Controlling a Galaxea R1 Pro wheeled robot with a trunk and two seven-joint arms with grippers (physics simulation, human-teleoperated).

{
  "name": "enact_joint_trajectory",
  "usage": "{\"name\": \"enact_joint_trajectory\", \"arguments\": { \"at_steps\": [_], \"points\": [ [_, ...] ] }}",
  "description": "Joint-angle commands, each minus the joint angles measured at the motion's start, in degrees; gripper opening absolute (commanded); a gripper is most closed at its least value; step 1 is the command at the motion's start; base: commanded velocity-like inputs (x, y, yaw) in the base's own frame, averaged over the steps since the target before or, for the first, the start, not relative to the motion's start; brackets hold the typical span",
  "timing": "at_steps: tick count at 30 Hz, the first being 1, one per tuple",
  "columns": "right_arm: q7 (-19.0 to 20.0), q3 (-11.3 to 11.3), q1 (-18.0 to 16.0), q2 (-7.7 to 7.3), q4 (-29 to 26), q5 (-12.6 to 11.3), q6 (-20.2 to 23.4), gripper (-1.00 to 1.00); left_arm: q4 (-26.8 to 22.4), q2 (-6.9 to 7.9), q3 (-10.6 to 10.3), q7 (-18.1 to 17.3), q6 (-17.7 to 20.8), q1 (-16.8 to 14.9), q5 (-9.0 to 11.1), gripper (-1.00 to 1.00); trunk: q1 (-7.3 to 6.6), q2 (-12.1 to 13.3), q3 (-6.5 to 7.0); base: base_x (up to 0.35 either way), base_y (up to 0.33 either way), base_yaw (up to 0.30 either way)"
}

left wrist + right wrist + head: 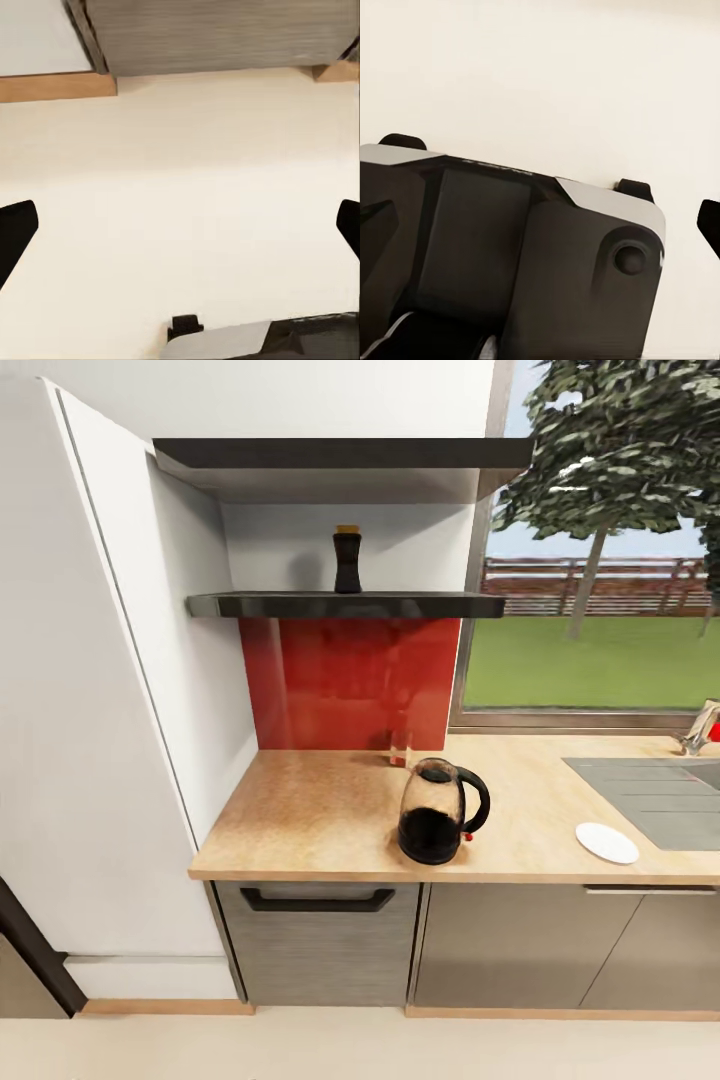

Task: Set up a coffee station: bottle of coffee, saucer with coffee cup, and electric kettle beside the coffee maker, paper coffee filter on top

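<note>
Glass electric kettle [436,812] and dark coffee bottle [347,561] unlabelled; both claws [180,225] [540,217] spread wide.

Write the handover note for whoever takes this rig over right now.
Left gripper: fingers spread, holding nothing, over the floor. Right gripper: fingers spread too, nothing between them.
Bottle of coffee stands on the shelf. Kettle is upright on the counter; saucer lies near the sink, no cup on it.
Left to do: fetch the bottle and arrange everything beside a coffee maker.
</note>
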Motion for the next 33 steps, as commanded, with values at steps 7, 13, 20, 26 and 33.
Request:
{"name": "enact_joint_trajectory", "arguments": {
  "at_steps": [7,13,20,26,33],
  "points": [
    [0.0,0.5,0.7,-0.28,-0.1,0.4,0.1,1.00,-12.1,-0.18,0.4,-15.0,1.8,-1.8,0.0,1.00,0.03,-0.1,-0.14,0.000,0.000,0.000],
    [0.0,0.7,0.7,-0.94,-0.1,0.5,0.0,1.00,-23.0,-0.89,0.2,-26.9,14.2,-4.7,0.0,1.00,0.03,-0.1,-0.14,0.000,0.000,0.000],
    [0.0,0.8,0.7,-0.99,-0.2,0.5,-0.1,1.00,-33.3,-1.08,0.0,-41.9,26.8,-8.4,0.1,1.00,0.03,-0.1,-0.14,0.000,0.000,0.000],
    [0.0,0.7,0.7,-0.59,-0.5,0.3,-0.2,1.00,-42.0,-3.22,-0.4,-60.7,50.9,-24.6,0.1,1.00,0.03,-0.1,-0.14,0.000,0.000,0.000],
    [0.0,0.5,0.7,-0.30,-0.5,0.0,-0.3,1.00,-39.6,-8.52,-3.5,-63.2,65.4,-54.6,-0.2,1.00,0.03,-0.1,-0.14,0.000,0.000,0.000]
  ]
}}
